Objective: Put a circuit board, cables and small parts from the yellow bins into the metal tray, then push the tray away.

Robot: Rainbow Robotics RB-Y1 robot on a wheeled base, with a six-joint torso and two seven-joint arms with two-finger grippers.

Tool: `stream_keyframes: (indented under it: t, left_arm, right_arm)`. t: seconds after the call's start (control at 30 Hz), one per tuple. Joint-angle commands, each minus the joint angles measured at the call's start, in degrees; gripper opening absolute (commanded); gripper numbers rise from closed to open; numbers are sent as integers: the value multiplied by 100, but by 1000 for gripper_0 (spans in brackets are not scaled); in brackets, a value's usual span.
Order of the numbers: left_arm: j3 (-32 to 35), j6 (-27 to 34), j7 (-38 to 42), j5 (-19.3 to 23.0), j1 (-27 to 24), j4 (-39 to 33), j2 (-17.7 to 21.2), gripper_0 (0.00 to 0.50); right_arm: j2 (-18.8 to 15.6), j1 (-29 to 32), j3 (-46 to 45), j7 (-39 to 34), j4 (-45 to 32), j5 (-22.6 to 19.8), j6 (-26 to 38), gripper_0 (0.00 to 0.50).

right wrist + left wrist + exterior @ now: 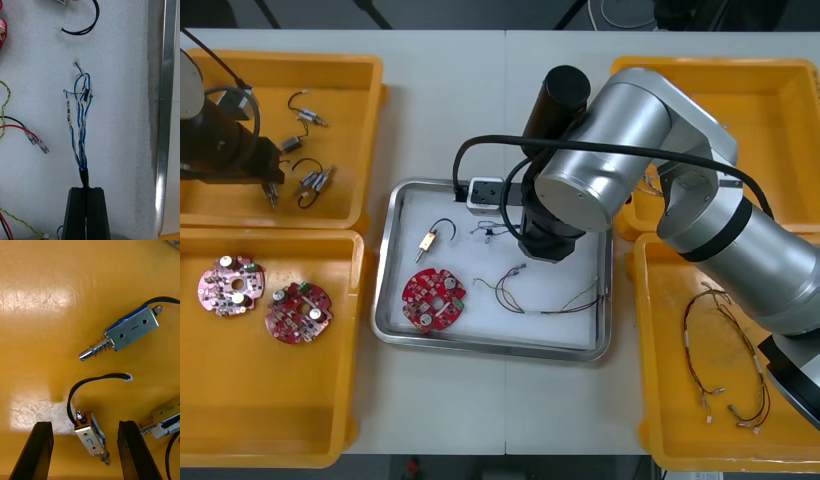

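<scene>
Light table (510, 445) carries yellow bins (700, 430) at both sides and the tray (490, 346) between them. Over the tray's far part, the right tool (86, 189) is pinched together on one end of the blue-white cable (80, 120); the rest of it lies on the white lining. A board (433, 298), a red-yellow cable (545, 298) and a small metal part with a black lead (442, 228) also lie in the tray. The left tool (84, 423) hangs in the far left bin (280, 62), fingers apart, with a small metal part (92, 437) between them touching neither.
</scene>
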Motion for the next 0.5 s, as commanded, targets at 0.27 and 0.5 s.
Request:
stream_keyframes:
  t: [0.27,0.5]
  left_arm:
    - [-375,-375,-433,182,221,-40,67,500]
    - [-375,-604,-424,235,424,-49,67,500]
  right_arm:
    - [104,10,359,-77,550,408,-431,0]
    - [104,28,350,-129,542,425,-431,500]
